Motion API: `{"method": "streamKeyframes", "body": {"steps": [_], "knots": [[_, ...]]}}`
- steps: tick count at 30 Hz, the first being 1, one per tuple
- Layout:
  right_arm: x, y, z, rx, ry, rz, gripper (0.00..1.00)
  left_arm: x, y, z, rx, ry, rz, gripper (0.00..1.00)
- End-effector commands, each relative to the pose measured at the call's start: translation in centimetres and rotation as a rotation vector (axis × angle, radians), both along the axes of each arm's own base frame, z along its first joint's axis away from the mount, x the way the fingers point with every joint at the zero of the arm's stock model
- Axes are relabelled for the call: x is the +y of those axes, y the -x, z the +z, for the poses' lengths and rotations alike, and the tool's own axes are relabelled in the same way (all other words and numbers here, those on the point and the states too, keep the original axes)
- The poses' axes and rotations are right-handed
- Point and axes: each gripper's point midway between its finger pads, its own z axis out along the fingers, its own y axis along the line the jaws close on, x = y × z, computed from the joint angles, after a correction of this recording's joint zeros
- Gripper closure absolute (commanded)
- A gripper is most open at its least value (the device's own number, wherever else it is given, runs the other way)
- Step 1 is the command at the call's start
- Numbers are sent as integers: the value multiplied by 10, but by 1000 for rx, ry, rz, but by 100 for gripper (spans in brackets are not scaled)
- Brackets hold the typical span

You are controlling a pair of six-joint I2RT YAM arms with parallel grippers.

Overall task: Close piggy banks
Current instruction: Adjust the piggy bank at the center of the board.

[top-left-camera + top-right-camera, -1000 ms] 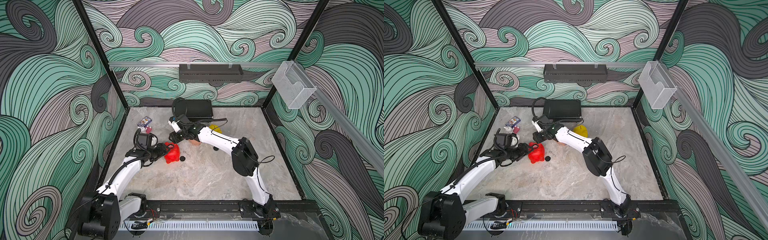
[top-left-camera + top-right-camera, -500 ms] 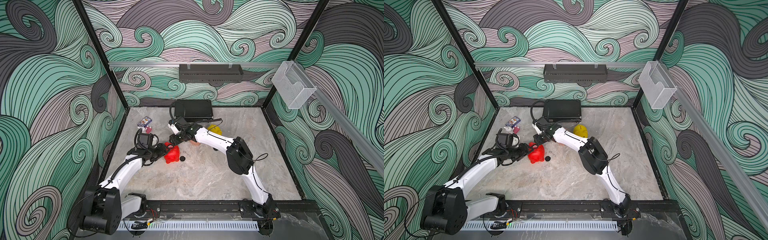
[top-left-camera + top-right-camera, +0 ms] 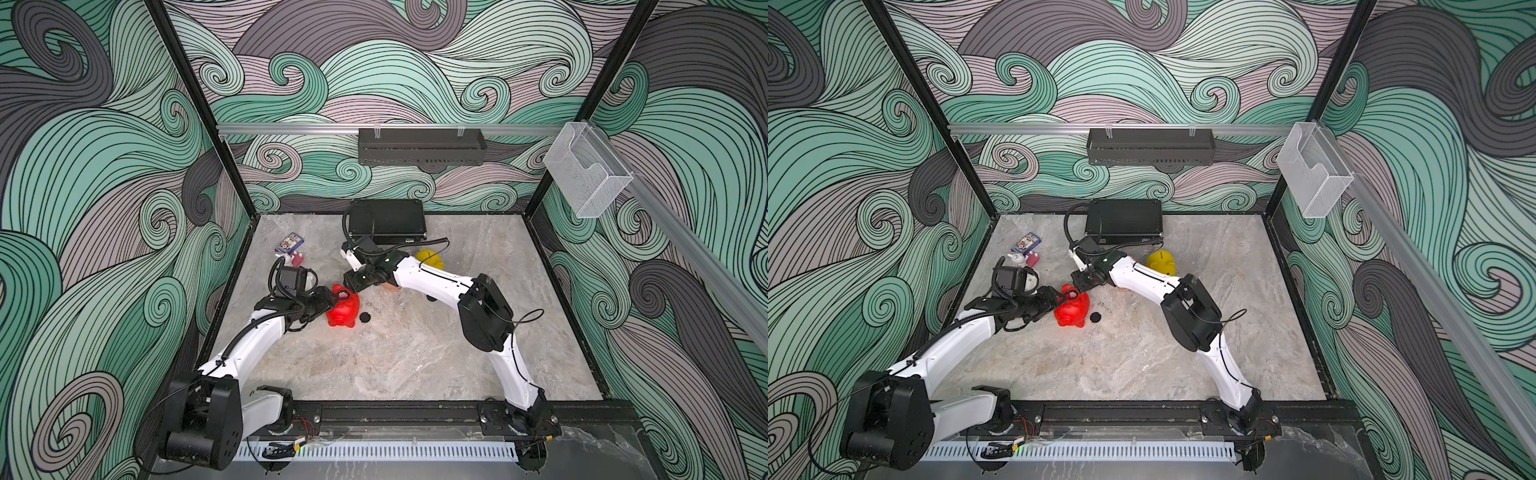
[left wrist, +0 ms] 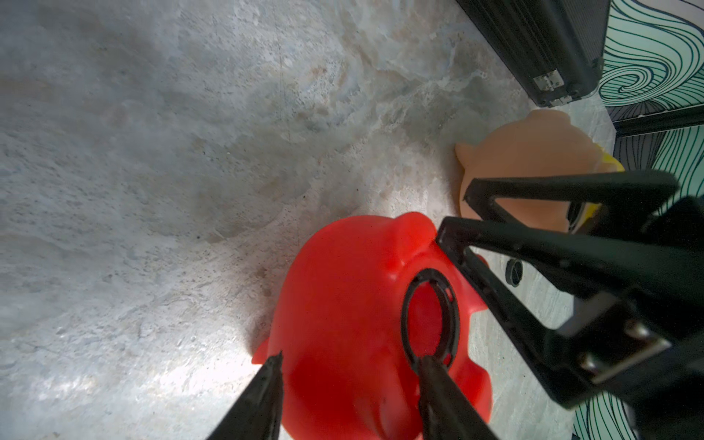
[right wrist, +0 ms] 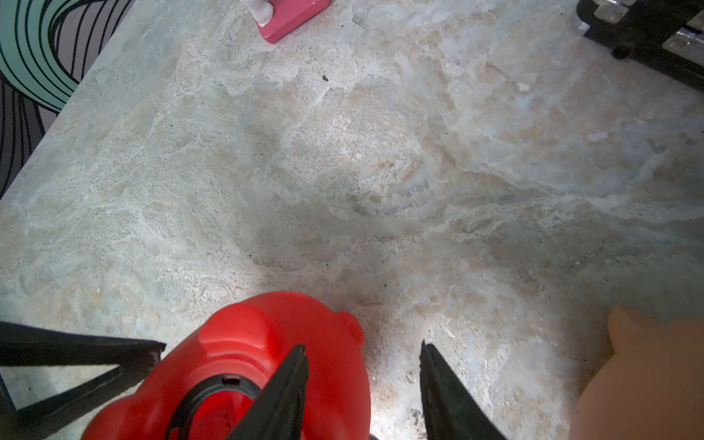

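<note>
The red piggy bank (image 3: 343, 311) (image 3: 1073, 309) lies left of the table's middle, its black-ringed belly hole (image 4: 428, 316) facing up. My left gripper (image 4: 354, 358) (image 3: 332, 298) is part open over it, one fingertip (image 4: 430, 362) at the ring's edge and the other on the pig's outer side. My right gripper (image 5: 364, 346) (image 3: 353, 286) hovers open just behind the red pig, one finger (image 5: 289, 384) over its body, with nothing between the jaws. The peach piggy bank (image 4: 533, 164) (image 5: 647, 381) sits under the right forearm. Behind it stands the yellow piggy bank (image 3: 430, 259) (image 3: 1162, 262).
A loose black plug (image 3: 365, 317) (image 3: 1095, 317) lies on the marble right of the red pig. A black case (image 3: 386, 222) stands at the back wall. A card box (image 3: 289, 243) and a pink-and-white toy (image 3: 296, 259) sit at the back left.
My right gripper has come down and closer to the red pig. The left gripper and the red pig have hardly moved.
</note>
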Motion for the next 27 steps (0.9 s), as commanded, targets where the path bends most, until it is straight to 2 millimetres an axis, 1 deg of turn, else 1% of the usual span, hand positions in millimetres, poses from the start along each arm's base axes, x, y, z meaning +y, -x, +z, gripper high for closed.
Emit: {"method": "streamKeyframes", "body": {"steps": [1, 11, 14, 17, 19, 22, 24, 27], "knots": [[-11, 10, 9, 3, 25, 5, 50, 10, 3, -6, 27, -56, 31, 46], [-21, 22, 10, 20, 33, 3, 50, 24, 5, -1, 27, -106, 94, 45], [-23, 24, 14, 13, 28, 5, 50, 25, 5, 3, 11, -109, 102, 44], [-22, 22, 23, -7, 16, 7, 50, 26, 7, 10, -9, -104, 110, 42], [-20, 21, 31, -26, -2, 13, 50, 24, 9, 17, -32, -93, 99, 41], [-12, 16, 44, -49, -40, 23, 49, 14, 14, 27, -79, -43, 48, 41], [-3, 16, 48, -42, -66, 44, 49, 6, 18, 30, -95, 5, 21, 40], [9, 15, 50, -26, -98, 63, 48, -2, 27, 31, -110, 46, -14, 35]]}}
